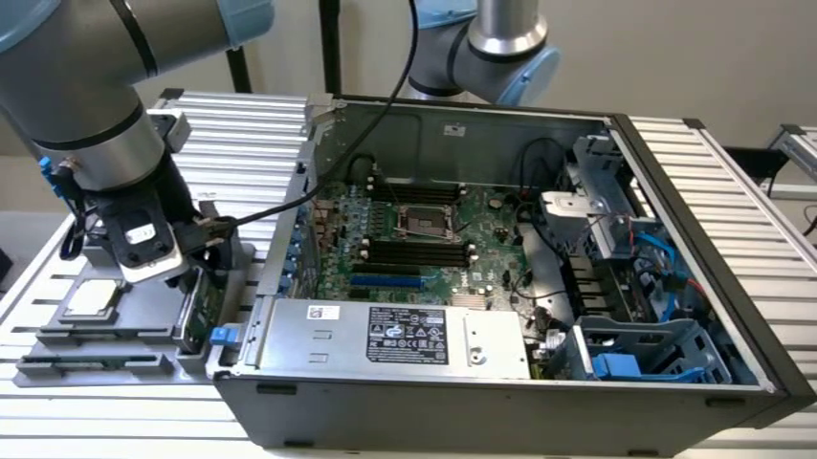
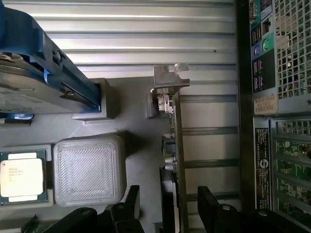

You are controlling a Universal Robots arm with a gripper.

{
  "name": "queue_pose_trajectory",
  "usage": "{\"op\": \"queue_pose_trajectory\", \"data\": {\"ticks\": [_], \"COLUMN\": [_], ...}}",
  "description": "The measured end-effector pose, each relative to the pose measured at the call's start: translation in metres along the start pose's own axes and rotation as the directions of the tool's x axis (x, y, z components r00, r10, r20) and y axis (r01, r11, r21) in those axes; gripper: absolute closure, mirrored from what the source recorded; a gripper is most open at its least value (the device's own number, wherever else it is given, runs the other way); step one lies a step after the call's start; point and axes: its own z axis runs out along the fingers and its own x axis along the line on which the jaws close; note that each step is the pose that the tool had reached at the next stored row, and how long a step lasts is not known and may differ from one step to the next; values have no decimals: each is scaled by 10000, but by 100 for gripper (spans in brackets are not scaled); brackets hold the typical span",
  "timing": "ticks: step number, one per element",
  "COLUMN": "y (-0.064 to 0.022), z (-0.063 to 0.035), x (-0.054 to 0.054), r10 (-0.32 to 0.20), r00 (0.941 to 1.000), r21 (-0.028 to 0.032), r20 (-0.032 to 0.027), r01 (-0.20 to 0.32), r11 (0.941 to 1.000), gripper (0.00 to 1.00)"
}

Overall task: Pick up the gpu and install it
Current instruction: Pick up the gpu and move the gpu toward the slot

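Gripper [image 2: 167, 201] jaws spread wide, nothing grasped. The gpu [image 2: 175, 121] stands on edge in the gray holder [image 2: 138, 145], directly under the gripper and lined up with the gap between the fingers [image 2: 130, 201], clear of both. Its silver bracket is at the end far from the fingers. To one side of the gripper lie the cpu chip [image 2: 20, 177] and hard drive [image 2: 29, 87]; the open computer case [image 1: 511, 402] is on the other side.

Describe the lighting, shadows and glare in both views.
Exterior view: soft, even room light; the case interior is dimmer, and the power supply cover shows a mild sheen. Wrist view: the ribbed table carries bright bands; a soft shadow lies between the grey block and the gpu; the cpu lid glares pale; the gripper is dark, jaws open either side of the gpu.
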Motion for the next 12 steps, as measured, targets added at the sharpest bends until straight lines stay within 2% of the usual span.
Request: {"op": "queue_pose_trajectory", "data": {"ticks": [7,8,9,11,12], "y": [2,2,3,3,3], "z": [6,7,7,8,8], "x": [1,1,1,1,1], "r10": [0,-1,-1,-1,0], "r00": [10000,10000,10000,10000,10000], "r21": [1,1,0,1,0], "r20": [0,0,0,0,0], "r01": [0,1,1,1,0], "r11": [10000,10000,10000,10000,10000], "gripper": [40,42,49,49,56]}}
